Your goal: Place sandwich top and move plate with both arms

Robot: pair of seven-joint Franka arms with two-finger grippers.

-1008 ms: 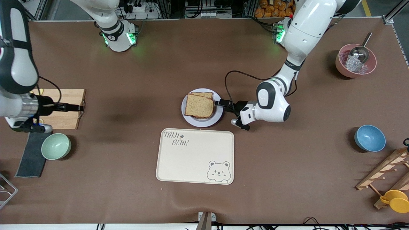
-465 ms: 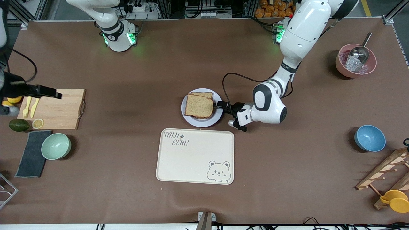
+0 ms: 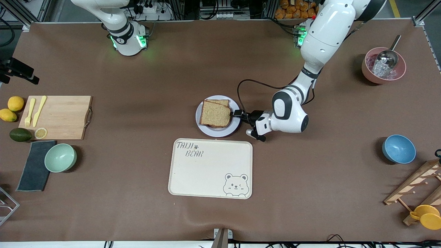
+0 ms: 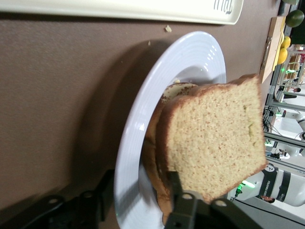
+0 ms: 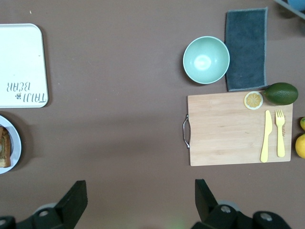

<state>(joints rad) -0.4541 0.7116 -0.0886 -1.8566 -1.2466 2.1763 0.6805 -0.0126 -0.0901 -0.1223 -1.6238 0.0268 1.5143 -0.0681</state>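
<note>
The sandwich top, one plain slice of brown wholemeal bread with a darker crust (image 3: 215,114), lies on a stack of bread on the one small round pale lavender-white plate (image 3: 207,130) at the middle of the brown tabletop (image 3: 137,179). In the left wrist view the slice (image 4: 214,138) sits above at least one lower slice (image 4: 155,162), and the plate rim (image 4: 143,119) shows bare beside them.

The left tool (image 3: 237,113) is at the plate's edge toward the left arm's end; one finger (image 4: 174,183) rests over the rim against the bread stack, another lies below the rim. Its jaws are part-closed about the plate rim; a firm grip cannot be confirmed.

The right tool (image 5: 138,200) is raised over the right arm's end of the tabletop, its two fingers spread wide, holding nothing.

Other items, counted:
- one cream rectangular tray with a bear drawing (image 3: 210,168), nearer the front camera than the plate;
- one wooden cutting board (image 3: 58,117) carrying one yellow fork (image 3: 29,107), one yellow knife (image 3: 40,106) and one lemon slice (image 3: 40,133);
- two whole lemons (image 3: 15,103);
- one avocado (image 3: 20,134);
- one mint-green bowl (image 3: 60,157);
- one grey cloth (image 3: 34,168);
- one blue bowl (image 3: 398,148);
- one pink bowl with a metal scoop (image 3: 383,65).
</note>
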